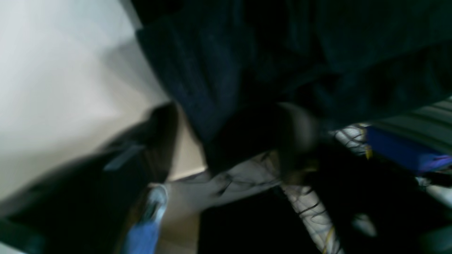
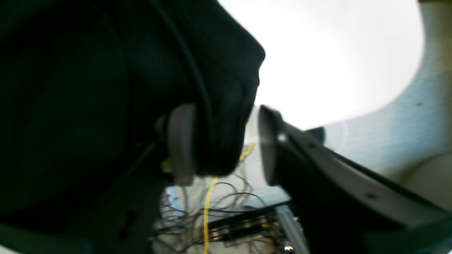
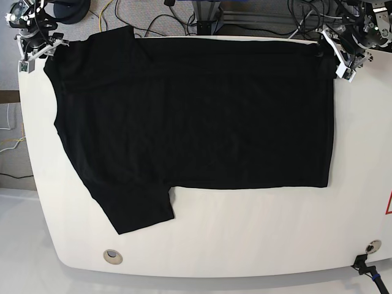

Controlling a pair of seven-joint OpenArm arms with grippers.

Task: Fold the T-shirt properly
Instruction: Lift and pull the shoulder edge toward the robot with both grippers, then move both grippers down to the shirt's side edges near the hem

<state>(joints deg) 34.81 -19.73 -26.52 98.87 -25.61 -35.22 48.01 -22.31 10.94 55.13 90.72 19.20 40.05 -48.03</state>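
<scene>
The black T-shirt (image 3: 196, 110) lies flat across the white table (image 3: 245, 233), with one sleeve (image 3: 138, 208) pointing toward the front left. My left gripper (image 3: 334, 54) is at the shirt's far right corner. In the blurred left wrist view its fingers (image 1: 159, 141) stand apart around a hanging fold of the T-shirt (image 1: 219, 70), with a gap beside the cloth. My right gripper (image 3: 48, 50) is at the far left corner. Its jaws are open in the right wrist view, where the T-shirt (image 2: 88, 88) rests against one finger (image 2: 180, 144) and stays clear of the other.
Cables (image 3: 153, 18) and a metal frame (image 3: 208, 15) lie beyond the table's far edge. Two round holes (image 3: 112, 256) (image 3: 369, 247) sit near the front edge. A red mark (image 3: 388, 202) shows at the right rim.
</scene>
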